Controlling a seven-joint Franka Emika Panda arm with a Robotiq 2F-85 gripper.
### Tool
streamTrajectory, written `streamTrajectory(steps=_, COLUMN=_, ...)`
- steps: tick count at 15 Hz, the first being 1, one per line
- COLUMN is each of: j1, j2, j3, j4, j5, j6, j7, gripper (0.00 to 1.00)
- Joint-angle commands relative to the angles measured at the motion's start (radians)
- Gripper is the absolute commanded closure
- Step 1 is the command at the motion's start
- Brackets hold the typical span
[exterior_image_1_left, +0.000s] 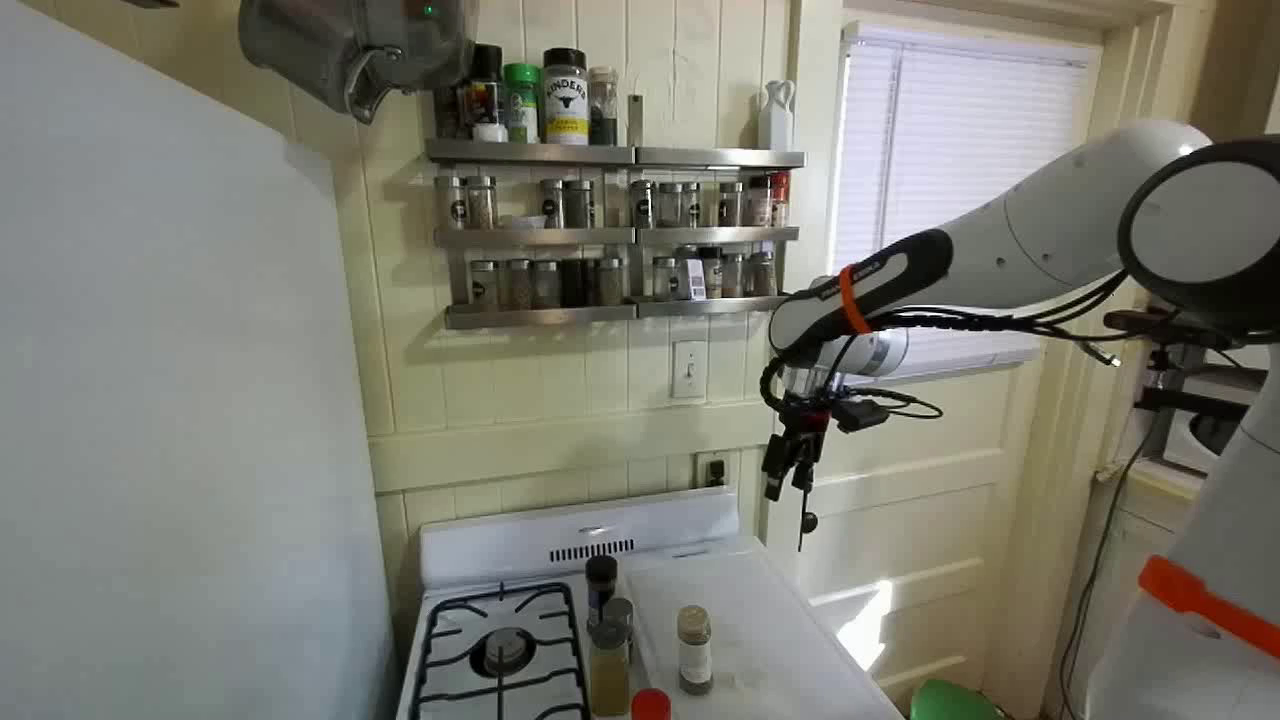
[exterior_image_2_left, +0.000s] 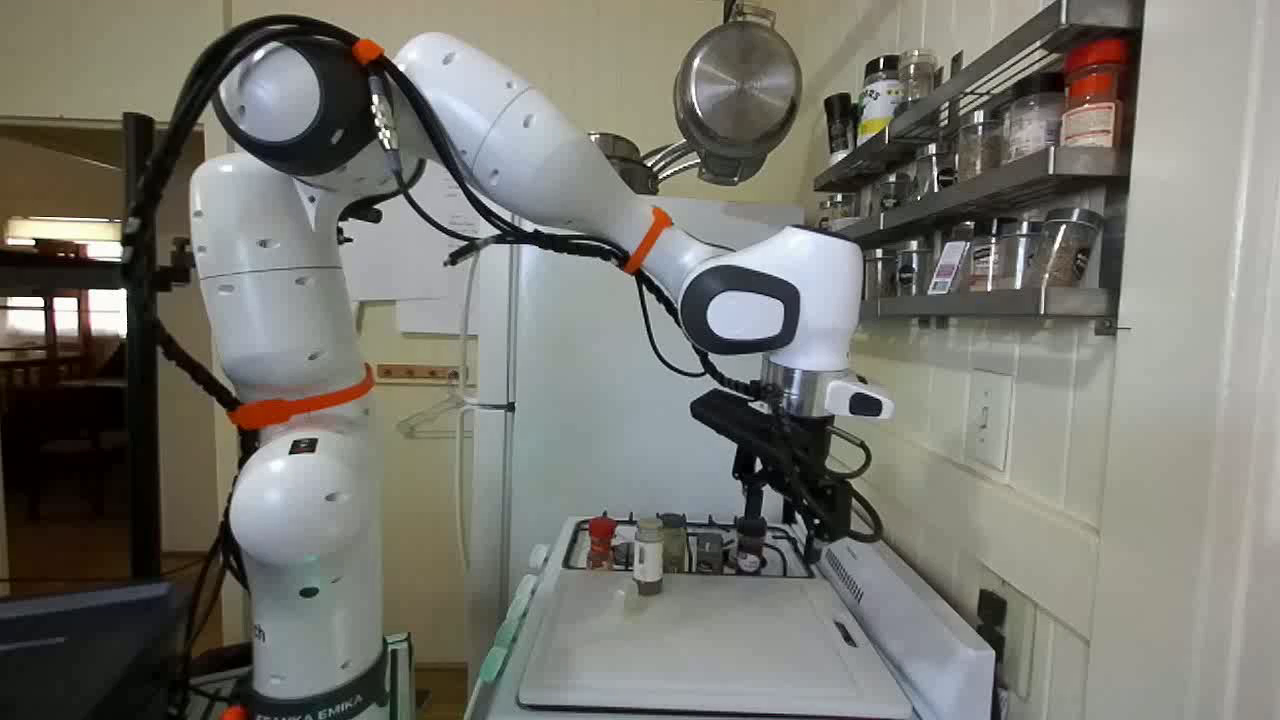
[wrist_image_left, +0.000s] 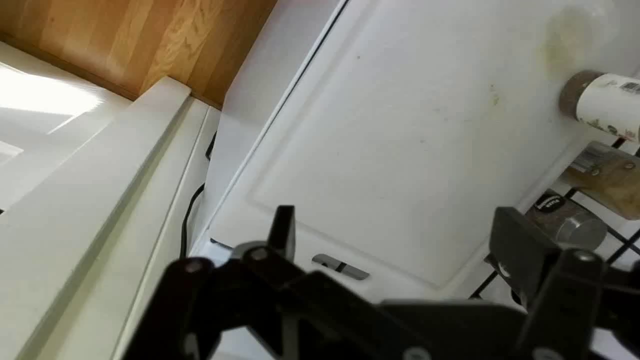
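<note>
Finding room above flat white stove cover (exterior_image_2_left: 710, 640), but meeting upright cylindrical spice jars (exterior_image_1_left: 609, 672) near black metal grate (exterior_image_1_left: 500, 683).

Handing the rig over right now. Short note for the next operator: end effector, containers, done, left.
End effector: open, holding nothing, apart from every container.
Containers: beige-capped spice bottle upright on the white stove cover; red-capped bottle, yellow-brown spice bottle, grey-lidded jar and black-capped bottle by the burner grate. Wall shelves hold more spice jars.
Done: all five stand upright; none gripped.
Left: any next pick, likely starting from these open jaws.
</note>
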Motion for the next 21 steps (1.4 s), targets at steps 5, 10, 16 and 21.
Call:
streamTrajectory(steps=5, j1=-0.044, j2=0.003, j3=0.043, j4=0.001, j5=0.01, j6=-0.003, j7=-0.007, gripper=0.0)
streamTrajectory(steps=10, j1=-0.042, j2=0.045, j3=0.066, j4=0.037, j5=0.016, j6=0.016, j7=0.004, gripper=0.0)
streamTrajectory(steps=16, j1=-0.02, j2=0.248, j3=0.189, j4=0.258, j5=-0.007, j6=-0.025, j7=0.004, gripper=0.0)
streamTrajectory(steps=21, j1=-0.03, j2=0.357, j3=0.277, j4=0.373, j5=-0.011, j6=-0.074, j7=0.128, gripper=0.0)
